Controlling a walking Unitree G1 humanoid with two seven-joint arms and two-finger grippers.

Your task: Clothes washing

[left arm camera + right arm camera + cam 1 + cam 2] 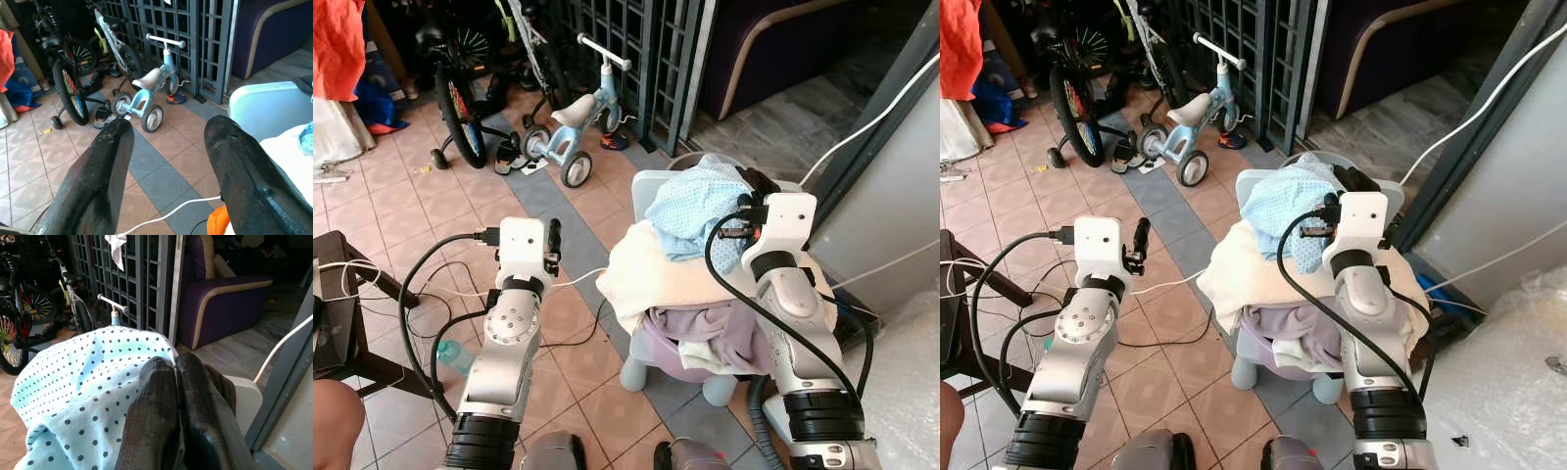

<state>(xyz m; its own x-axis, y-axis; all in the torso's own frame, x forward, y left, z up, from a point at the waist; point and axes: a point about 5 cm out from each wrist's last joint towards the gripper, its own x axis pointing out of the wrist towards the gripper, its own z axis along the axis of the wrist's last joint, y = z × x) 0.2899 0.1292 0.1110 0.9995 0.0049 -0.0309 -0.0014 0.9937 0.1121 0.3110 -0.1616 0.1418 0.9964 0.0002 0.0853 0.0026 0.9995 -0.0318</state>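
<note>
1. The right hand (177, 382) is up at the top of a heap of laundry, its two black fingers pressed together with a fold of a pale blue cloth (700, 211) pinched between them.
2. That cloth is light blue with small dark dots all over, soft and crumpled, and it bunches up into a rounded hump just left of the fingers.
3. It sits on the very top of the heap, drooping down toward the near side over a cream sheet (646, 269).
4. The cream sheet is spread wide under it and hangs over the left edge of the pile.
5. Below that, lilac clothes (705, 333) and a bit of white spill out of the near side of a small pale chair (651, 186), whose light blue back stands up on the far side of the heap.
6. The left hand (168, 142) is held out over the tiled floor (411, 215), left of the chair and well apart from the laundry, its fingers spread wide with nothing between them.
7. Far off to the left stands a child's blue tricycle (573, 122) beside a bigger bicycle (460, 98), in front of a dark metal gate (636, 49).
8. A white cable (573, 281) runs across the tiles between the left arm and the chair.
</note>
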